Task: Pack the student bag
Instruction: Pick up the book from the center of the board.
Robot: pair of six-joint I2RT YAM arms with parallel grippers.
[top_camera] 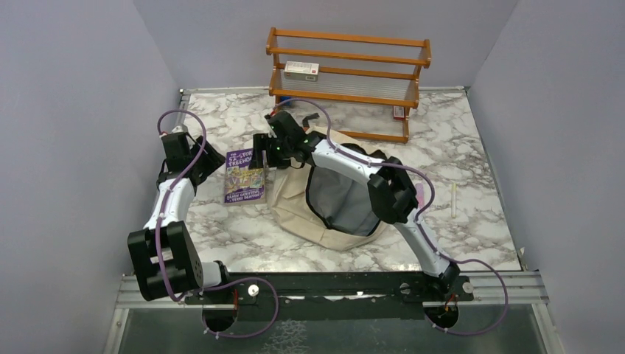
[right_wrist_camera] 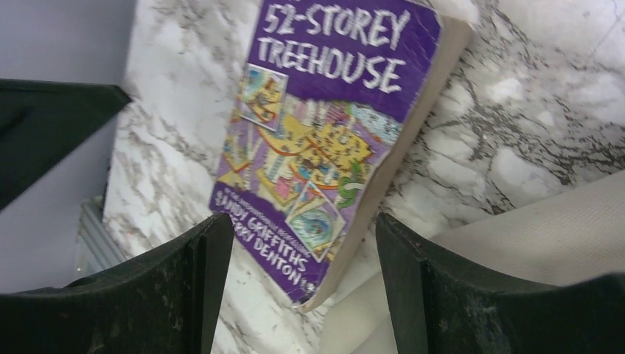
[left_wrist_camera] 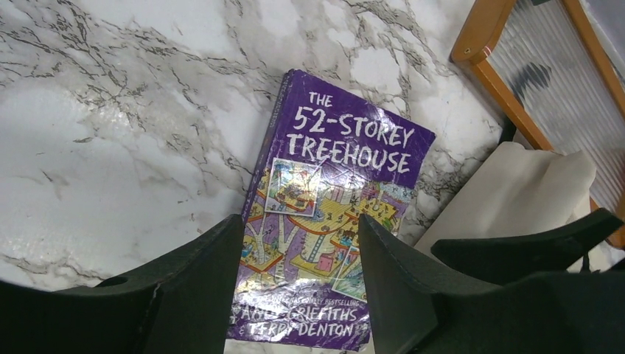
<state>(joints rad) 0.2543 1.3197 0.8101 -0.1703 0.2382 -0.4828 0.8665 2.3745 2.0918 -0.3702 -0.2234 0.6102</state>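
One student bag (top_camera: 291, 205): we see soft cream-beige canvas with the mouth open and dark grey lining; it lies mid-table, just beside the book.
One book (top_camera: 245, 177): purple "The 52-Storey Treehouse", flat on the marble table (top_camera: 472, 147).
Two grippers: left gripper (left_wrist_camera: 298, 221) and right gripper (right_wrist_camera: 302, 221) are over the book, fingers apart, holding nothing.
One wooden rack (top_camera: 350, 37): behind the bag, with one small box (top_camera: 301, 70) on it.

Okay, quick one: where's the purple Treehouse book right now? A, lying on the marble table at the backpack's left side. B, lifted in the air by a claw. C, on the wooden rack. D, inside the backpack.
A: the purple book lies on the marble table beside the student bag, with the left claw and right claw both open over it.
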